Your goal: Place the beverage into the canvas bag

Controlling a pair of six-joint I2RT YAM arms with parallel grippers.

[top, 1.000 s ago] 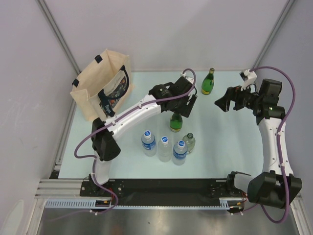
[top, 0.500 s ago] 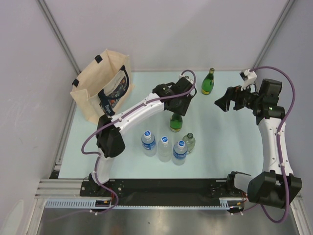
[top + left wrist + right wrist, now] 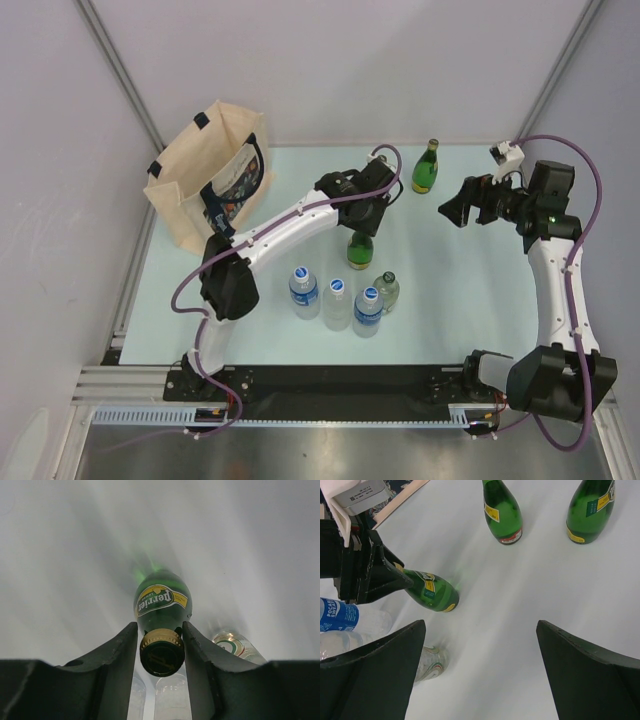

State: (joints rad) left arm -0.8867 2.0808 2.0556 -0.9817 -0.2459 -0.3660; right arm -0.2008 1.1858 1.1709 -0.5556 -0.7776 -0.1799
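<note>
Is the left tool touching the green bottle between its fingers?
Cannot tell. In the left wrist view the left tool straddles the neck of the green bottle very closely, but neither a clear gap nor firm contact shows.

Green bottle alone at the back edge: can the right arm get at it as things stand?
Probably yes. The right gripper hangs open just to the side of the green bottle, with only bare table between them.

place: robot lab cell | evidence: plain white panel walls (image 3: 330, 60), aluminium frame (image 3: 117, 60), pale table (image 3: 450, 300)
</note>
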